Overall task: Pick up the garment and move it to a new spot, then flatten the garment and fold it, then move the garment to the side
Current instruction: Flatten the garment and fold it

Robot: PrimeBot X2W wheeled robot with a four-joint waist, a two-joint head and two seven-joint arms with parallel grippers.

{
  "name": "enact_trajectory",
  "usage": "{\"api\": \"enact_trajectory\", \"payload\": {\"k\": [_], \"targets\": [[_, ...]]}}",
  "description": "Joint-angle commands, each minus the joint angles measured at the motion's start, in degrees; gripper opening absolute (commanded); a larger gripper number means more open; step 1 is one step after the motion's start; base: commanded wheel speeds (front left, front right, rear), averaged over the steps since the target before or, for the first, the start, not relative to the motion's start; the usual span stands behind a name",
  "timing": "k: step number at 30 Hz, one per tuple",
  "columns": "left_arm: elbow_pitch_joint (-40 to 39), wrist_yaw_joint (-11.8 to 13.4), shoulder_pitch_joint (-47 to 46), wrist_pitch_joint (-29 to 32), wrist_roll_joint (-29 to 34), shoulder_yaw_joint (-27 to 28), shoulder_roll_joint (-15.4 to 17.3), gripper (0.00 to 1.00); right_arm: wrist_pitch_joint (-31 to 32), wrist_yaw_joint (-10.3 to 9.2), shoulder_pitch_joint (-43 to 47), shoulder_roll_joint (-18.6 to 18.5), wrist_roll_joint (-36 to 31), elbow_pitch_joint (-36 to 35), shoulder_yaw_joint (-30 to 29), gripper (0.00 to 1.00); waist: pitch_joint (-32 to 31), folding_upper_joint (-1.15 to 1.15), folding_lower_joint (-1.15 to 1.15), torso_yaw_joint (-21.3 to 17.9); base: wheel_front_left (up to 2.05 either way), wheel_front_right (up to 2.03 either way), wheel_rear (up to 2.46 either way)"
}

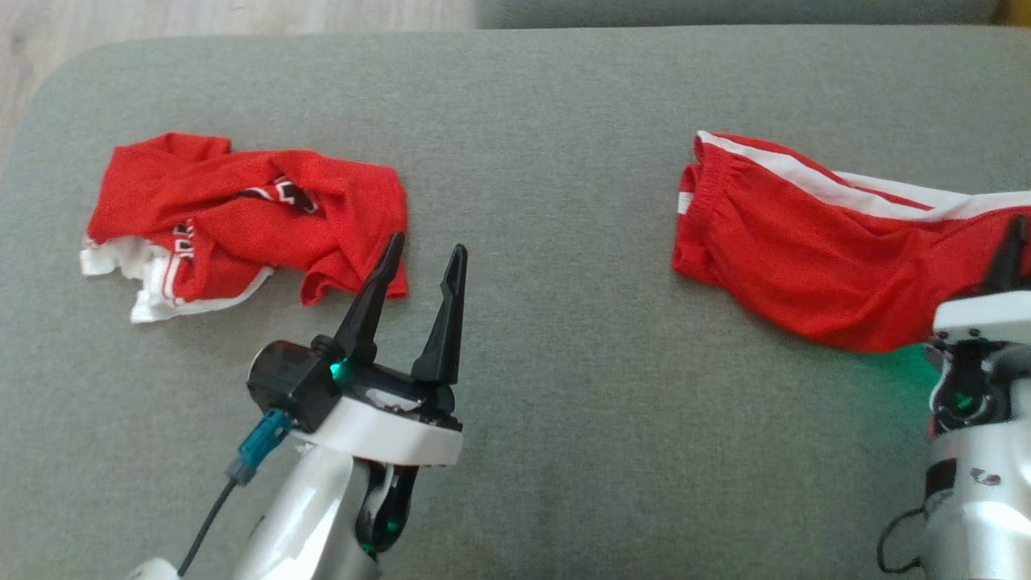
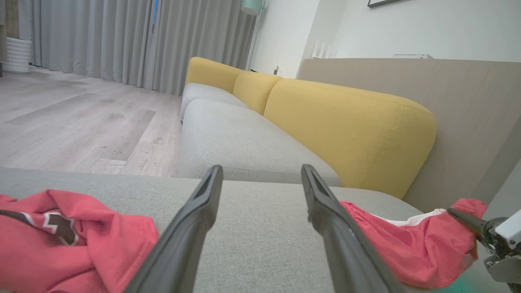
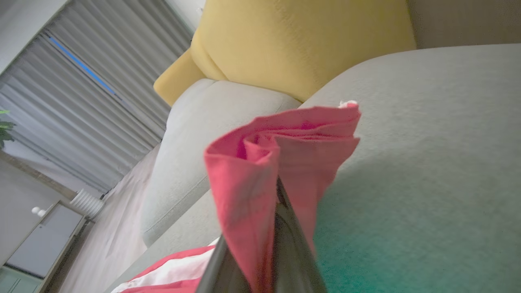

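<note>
**Right gripper pinches the striped garment; left gripper hangs open**

Nearest the head camera, the left gripper [image 1: 428, 242] hovers over the grey cushion [image 1: 564, 387]. Its two fingers are spread wide with nothing between them. At the lower right the right gripper [image 1: 1013, 229] is cut off by the frame edge. Only one dark finger shows clearly there, its tip against the red cloth. The right wrist view shows its fingers [image 3: 289, 252] pressed together on a bunched fold of the striped garment [image 1: 789, 250]. The fold hides the left finger's tip, but the right finger's tip shows. This red garment with white side stripes lies on the cushion's right part, its right end running out of frame. Well apart on the left lies a crumpled red jersey [image 1: 242, 217], its lettering folded in and unreadable. Beyond, the left wrist view shows yellow backrests [image 2: 346, 122], a wooden floor [image 2: 81, 118] and grey curtains [image 2: 122, 40].
</note>
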Motion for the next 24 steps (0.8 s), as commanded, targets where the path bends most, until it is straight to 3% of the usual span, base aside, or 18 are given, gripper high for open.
{"api": "enact_trajectory", "payload": {"k": [1, 13, 24], "targets": [[-1.57, 0.09, -0.96, -0.29, 0.21, 1.42, 0.38, 1.00, -0.39, -0.04, -2.18, -0.12, 0.60, -2.43, 2.71, 0.00, -0.50, 0.00, 0.00, 0.77, 0.00, 0.00, 0.00], [-0.71, 0.08, 0.27, -0.29, -1.07, 0.60, 0.38, 1.00, 0.50, -0.04, -2.57, -0.11, 3.47, -4.93, 18.59, 0.00, -2.75, 0.00, 0.00, 5.55, 0.00, 0.00, 0.00], [-0.10, 0.08, 0.67, -0.29, -0.93, 0.26, 0.38, 1.00, 0.28, -0.04, -2.37, -0.86, 3.83, 0.45, 27.58, 0.00, -2.87, 0.00, 0.00, 8.81, 0.00, 0.00, 0.00]]}}
